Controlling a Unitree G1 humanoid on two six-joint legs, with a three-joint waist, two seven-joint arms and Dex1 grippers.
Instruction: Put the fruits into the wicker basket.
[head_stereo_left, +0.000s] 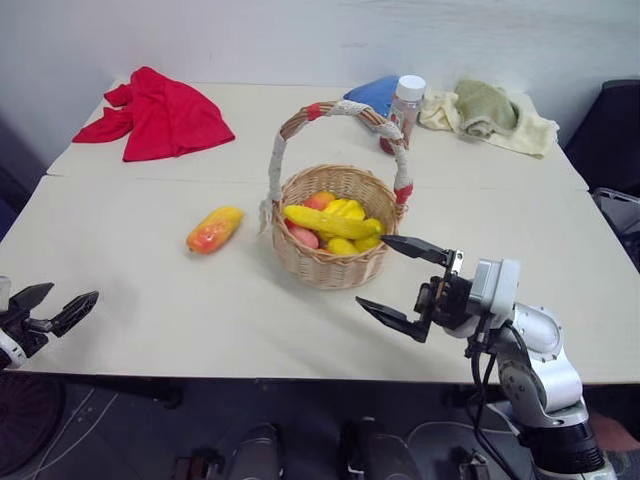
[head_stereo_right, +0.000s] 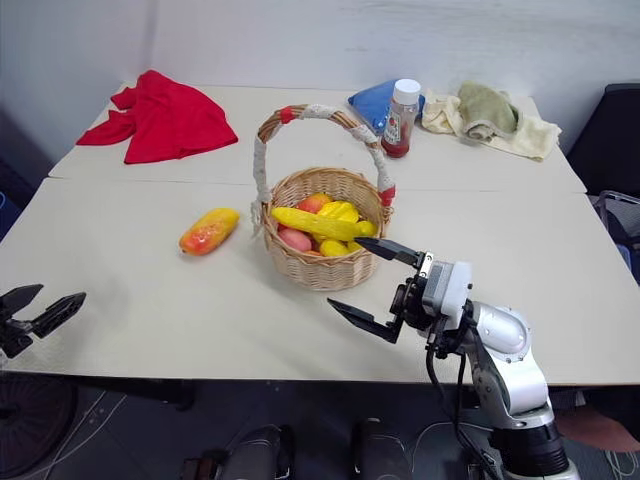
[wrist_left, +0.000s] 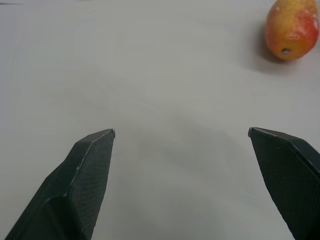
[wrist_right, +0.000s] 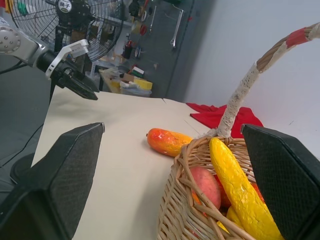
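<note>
- We find the left gripper (head_stereo_left: 58, 303) at the lower left edge of the frame, fingers spread and empty, low over the table (head_stereo_left: 150, 300).
- The right gripper (head_stereo_left: 400, 282), lower right of centre, is also spread, holding nothing, just beside the wicker basket (head_stereo_left: 330, 262).
- The banana (head_stereo_left: 325, 222) lies across the fruit heaped in the basket.
- The mango (head_stereo_left: 214, 229) lies on the table left of the basket; we judge it the remaining item.

Banana in the basket, mango out on the table.
The yellow banana (head_stereo_left: 328, 222) lies across the top of the small red and yellow fruits inside the round tan wicker basket (head_stereo_left: 330, 262), which stands upright, its cord-wrapped handle arching overhead. The orange-red-and-yellow mango (head_stereo_left: 214, 229) lies on its side on the pale tabletop, just left of the basket, apart from it.
</note>
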